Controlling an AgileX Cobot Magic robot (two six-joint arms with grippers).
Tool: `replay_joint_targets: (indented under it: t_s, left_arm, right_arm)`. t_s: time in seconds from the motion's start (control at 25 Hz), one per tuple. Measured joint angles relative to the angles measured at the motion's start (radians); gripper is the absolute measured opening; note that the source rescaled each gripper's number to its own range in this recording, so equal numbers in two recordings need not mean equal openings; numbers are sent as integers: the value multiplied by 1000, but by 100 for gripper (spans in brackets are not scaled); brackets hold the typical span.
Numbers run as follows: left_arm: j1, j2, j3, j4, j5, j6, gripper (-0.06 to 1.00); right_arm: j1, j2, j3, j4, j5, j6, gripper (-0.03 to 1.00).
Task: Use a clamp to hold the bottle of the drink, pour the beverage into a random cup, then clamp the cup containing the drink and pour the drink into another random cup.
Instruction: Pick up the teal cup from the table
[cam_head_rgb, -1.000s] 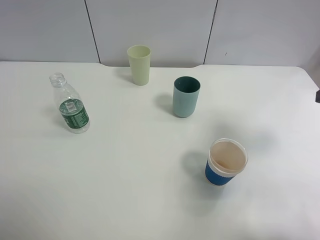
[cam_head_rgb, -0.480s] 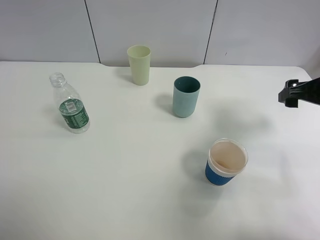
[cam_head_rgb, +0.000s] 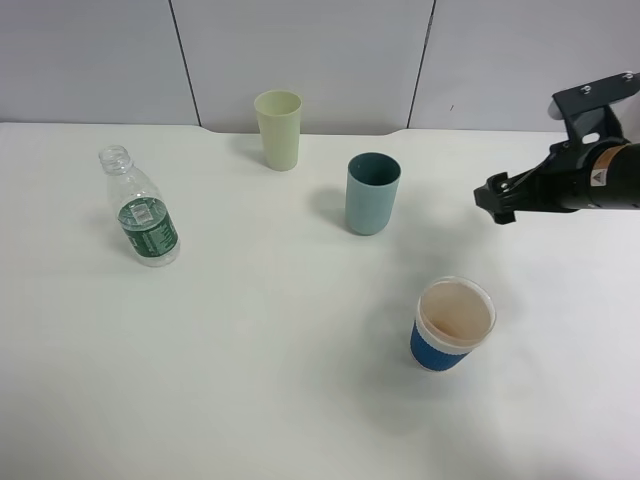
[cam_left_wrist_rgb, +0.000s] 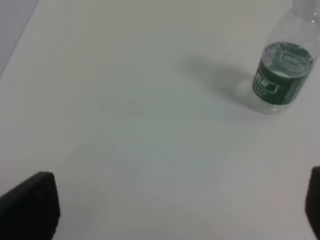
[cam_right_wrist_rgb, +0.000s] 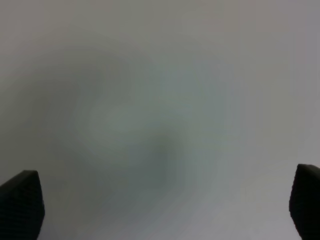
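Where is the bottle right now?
In the exterior high view, the bottle stands upright on the left of the table, left of the pale green cup.

A robotics laboratory bench, by every visible sign: a white table (cam_head_rgb: 250, 400) set against plain grey wall panels (cam_head_rgb: 300, 50) with dark seams, a black robot arm (cam_head_rgb: 585, 185) extended over it, and a plastic bottle (cam_head_rgb: 140, 210), a pale green cup (cam_head_rgb: 279, 128), a teal cup (cam_head_rgb: 372, 193) and a blue-banded paper cup (cam_head_rgb: 452, 325) standing well apart on its surface.
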Motion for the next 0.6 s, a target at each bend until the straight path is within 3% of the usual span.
replay_joint_targets:
  t_s: [0.2, 0.6]
  left_arm:
    - [0, 0, 0, 0, 0, 0, 100]
    - [0, 0, 0, -1, 0, 0, 100]
  right_arm:
    - [44, 93, 0, -45, -85, -11, 100]
    - [66, 199, -2, -239, -304, 16, 100]
